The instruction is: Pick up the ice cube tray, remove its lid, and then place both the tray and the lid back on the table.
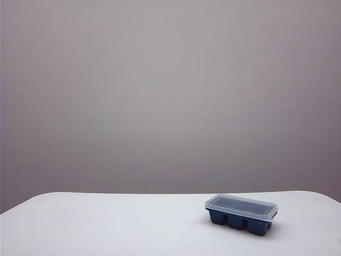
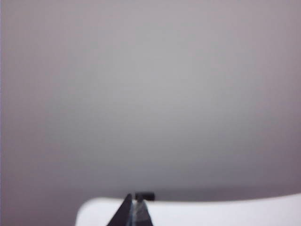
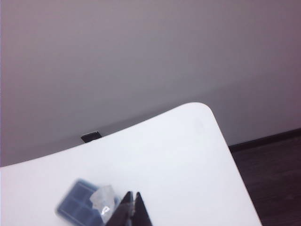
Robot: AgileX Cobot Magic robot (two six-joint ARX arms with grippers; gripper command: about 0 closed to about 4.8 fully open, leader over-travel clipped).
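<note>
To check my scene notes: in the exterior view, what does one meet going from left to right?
Bare table → ice cube tray, lid on it → bare table again. Neither gripper shows here.

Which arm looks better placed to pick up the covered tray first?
Right, probably. The ice cube tray, lid on, lies just beside the shut right gripper. The shut left gripper sees only bare table.
</note>
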